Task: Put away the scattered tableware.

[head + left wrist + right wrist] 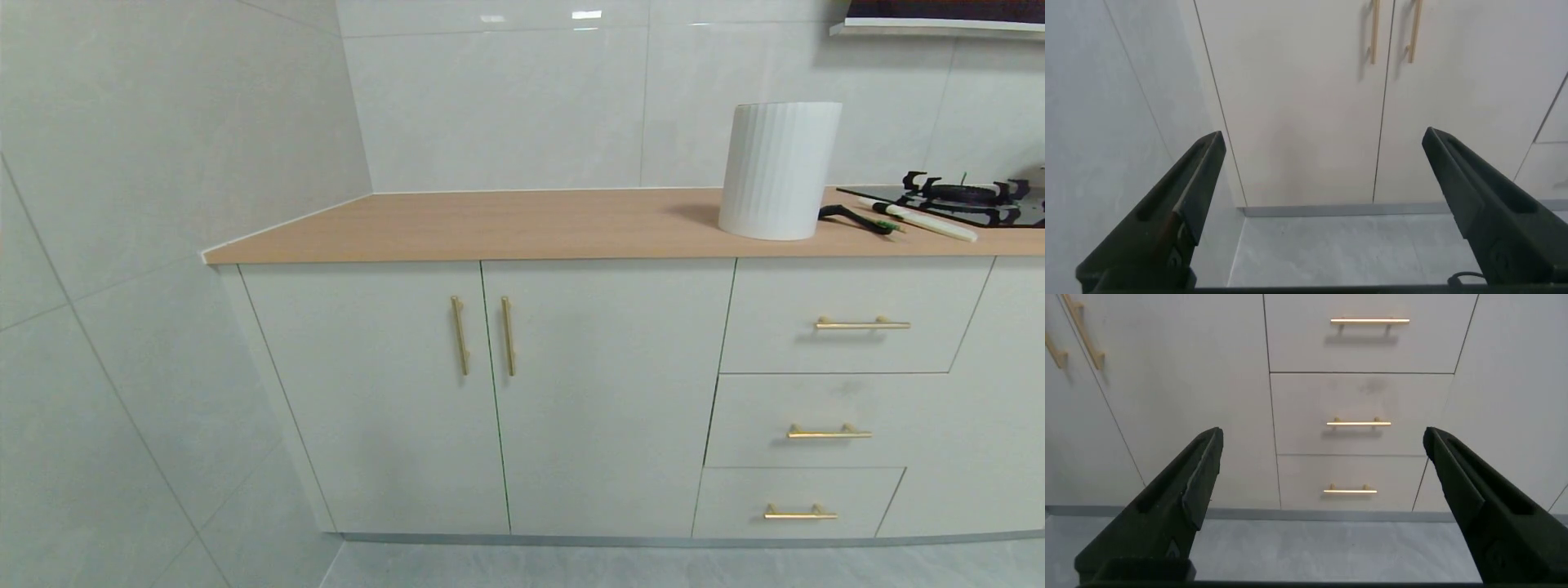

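A tall white ribbed holder (778,170) stands on the wooden counter (522,224) towards the right. Just right of it lie a black-handled utensil (857,218) and a long white utensil. My left gripper (1323,155) hangs low and open in front of the double cabinet doors (1372,90), nothing between its fingers. My right gripper (1323,449) is open as well, held low before the stack of drawers (1368,392).
A black gas hob (967,198) sits at the counter's far right end. A tiled wall (122,245) closes the left side at the counter's corner. Gold handles (483,335) mark the doors, and each drawer has one (863,324). Grey floor (1372,253) lies below.
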